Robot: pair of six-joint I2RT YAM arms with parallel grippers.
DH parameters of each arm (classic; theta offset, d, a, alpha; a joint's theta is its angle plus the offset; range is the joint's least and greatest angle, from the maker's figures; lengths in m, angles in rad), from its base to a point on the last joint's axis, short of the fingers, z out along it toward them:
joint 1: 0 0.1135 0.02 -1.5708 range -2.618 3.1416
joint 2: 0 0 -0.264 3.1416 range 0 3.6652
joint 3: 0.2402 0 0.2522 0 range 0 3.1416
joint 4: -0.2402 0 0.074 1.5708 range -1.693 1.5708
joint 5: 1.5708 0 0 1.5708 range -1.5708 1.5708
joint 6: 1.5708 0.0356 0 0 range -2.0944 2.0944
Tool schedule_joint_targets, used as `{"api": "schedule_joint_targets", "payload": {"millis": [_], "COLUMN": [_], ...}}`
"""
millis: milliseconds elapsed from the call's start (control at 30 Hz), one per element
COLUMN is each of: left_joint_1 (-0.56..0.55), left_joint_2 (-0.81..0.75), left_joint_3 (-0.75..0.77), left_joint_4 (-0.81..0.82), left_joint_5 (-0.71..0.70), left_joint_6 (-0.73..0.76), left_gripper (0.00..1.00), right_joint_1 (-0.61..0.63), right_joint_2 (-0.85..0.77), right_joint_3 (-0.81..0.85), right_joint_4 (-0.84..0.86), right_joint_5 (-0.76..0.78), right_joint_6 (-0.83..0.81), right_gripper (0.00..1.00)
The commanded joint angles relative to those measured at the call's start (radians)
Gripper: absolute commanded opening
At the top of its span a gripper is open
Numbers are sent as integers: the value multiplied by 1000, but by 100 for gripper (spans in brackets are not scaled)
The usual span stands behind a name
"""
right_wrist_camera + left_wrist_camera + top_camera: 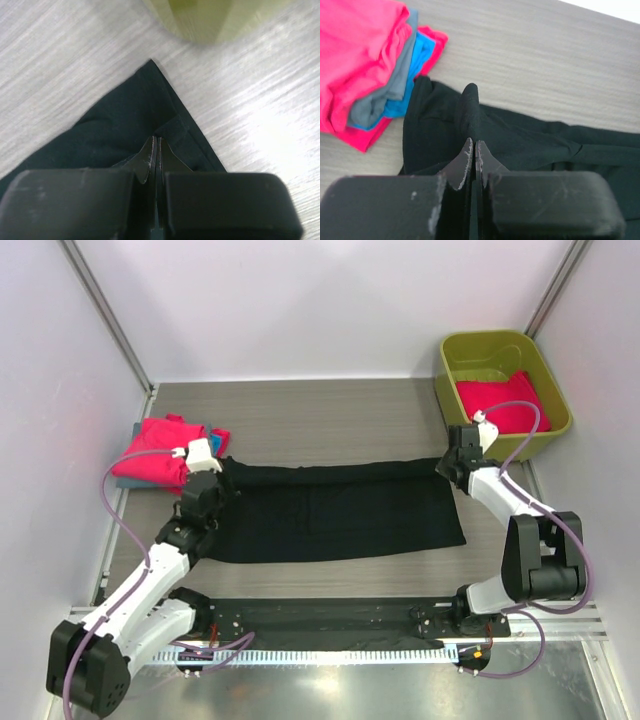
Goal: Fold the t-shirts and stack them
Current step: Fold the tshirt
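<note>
No lettering, label, brand, number or sign can be read on the black t-shirt [340, 510], the folded t-shirts [160, 452] or the tub [492, 338].

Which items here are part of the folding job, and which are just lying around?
Job: black t-shirt, pinched by left gripper and right gripper; folded stack, pink on top; pink t-shirt in the tub.
Lying about: olive-green tub.

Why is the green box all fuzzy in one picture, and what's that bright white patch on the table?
Right wrist view: the olive-green plastic tub is out of focus; glare whitens the grey wood-grain table; the black cloth t-shirt looks sharper. Top external view: the tub looks crisp.
</note>
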Motion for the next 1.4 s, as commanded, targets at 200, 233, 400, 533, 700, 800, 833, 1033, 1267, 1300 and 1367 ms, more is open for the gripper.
{"api": "schedule_joint_targets", "payload": {"millis": [200,233,400,533,700,800,833,1033,1267,1300,1367], "left_joint_1": [-5,-5,-5,-7,-7,-7,-7,-5,-5,-4,-5], "left_joint_2": [-172,-194,-359,-522,-728,-809,-814,-606,-161,-121,-7], "left_joint_3": [-101,-111,-159,-208,-271,-294,-295,-259,-76,-55,-6], "left_joint_4": [-94,-106,-224,-292,-363,-367,-364,-291,-203,-206,-205], "left_joint_5": [1,8,60,61,35,-9,-15,-51,-41,-47,-89], "left_joint_6": [-97,-108,-169,-215,-258,-278,-278,-309,-312,-315,-321], "left_gripper": [0,0,2,18,39,50,51,64,71,71,71], "right_joint_1": [-5,-5,-5,-3,-5,-3,-3,3,95,108,148], "right_joint_2": [-83,-90,-115,-168,-288,-349,-353,-218,-29,-11,37], "right_joint_3": [-198,-212,-279,-321,-387,-425,-425,-299,-166,-149,-109], "right_joint_4": [184,196,280,319,365,417,428,347,314,302,294], "right_joint_5": [39,45,53,59,76,63,44,-51,-92,-94,-105], "right_joint_6": [114,122,142,145,131,102,93,45,15,12,2], "right_gripper": [1,1,2,20,58,59,59,54,48,47,47]}}
